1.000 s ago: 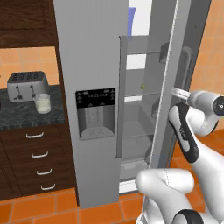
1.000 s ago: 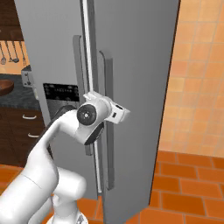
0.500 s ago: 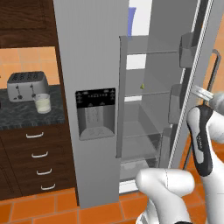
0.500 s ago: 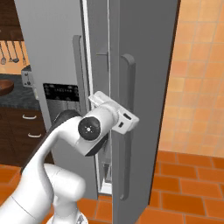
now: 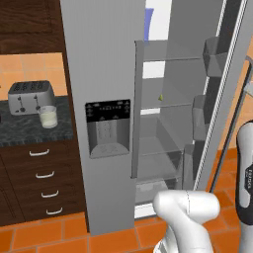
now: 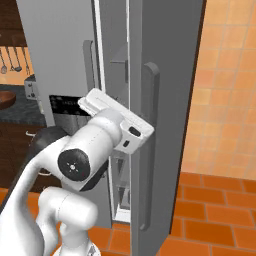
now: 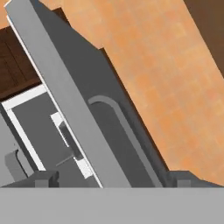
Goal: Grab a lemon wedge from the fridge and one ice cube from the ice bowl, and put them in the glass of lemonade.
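i have the fridge [image 5: 104, 89] door [image 6: 167, 100] swung open; nothing is fetched yet. my pincer [image 7: 111, 177] is spread apart clear of the door edge, holding nothing. the wedge [image 5: 160, 97] sits on a middle shelf, too small to tell its axis. the glass [image 5: 48, 116] stands upright on the tabletop [image 5: 20, 129] by the toaster [image 5: 29, 96].

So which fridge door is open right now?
The right-hand door, swung wide with its inside bins showing. The door with the black dispenser panel is shut.
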